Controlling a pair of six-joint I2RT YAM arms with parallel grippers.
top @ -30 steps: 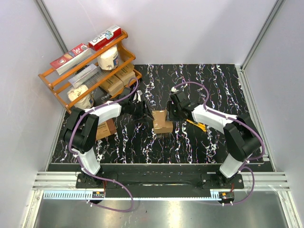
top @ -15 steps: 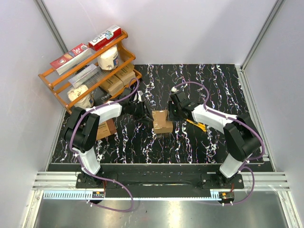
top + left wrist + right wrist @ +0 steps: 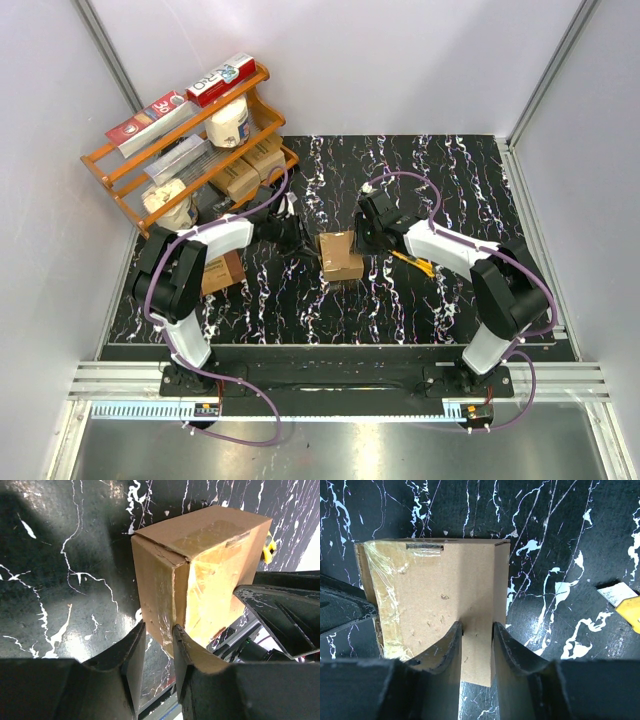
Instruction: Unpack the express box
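Note:
The express box [image 3: 341, 256], small and light brown with clear tape, sits mid-table between both grippers. My left gripper [image 3: 297, 236] is at its left side. In the left wrist view the gripper [image 3: 159, 647] is shut with a cardboard edge of the box [image 3: 200, 565] between the fingers. My right gripper [image 3: 366, 240] is at the box's right side. In the right wrist view the gripper [image 3: 477, 640] is closed narrow, with its fingertips against the box [image 3: 435, 590] and a strip of cardboard between them.
A yellow utility knife [image 3: 414, 262] lies right of the box under the right arm and shows in the right wrist view [image 3: 629, 611]. A darker brown box [image 3: 222, 272] sits by the left arm. An orange rack [image 3: 190, 140] with cartons and toothpaste stands at back left.
My left gripper has drawn a little to the left, and the box's left top corner has come with it. The right gripper has stayed in place.

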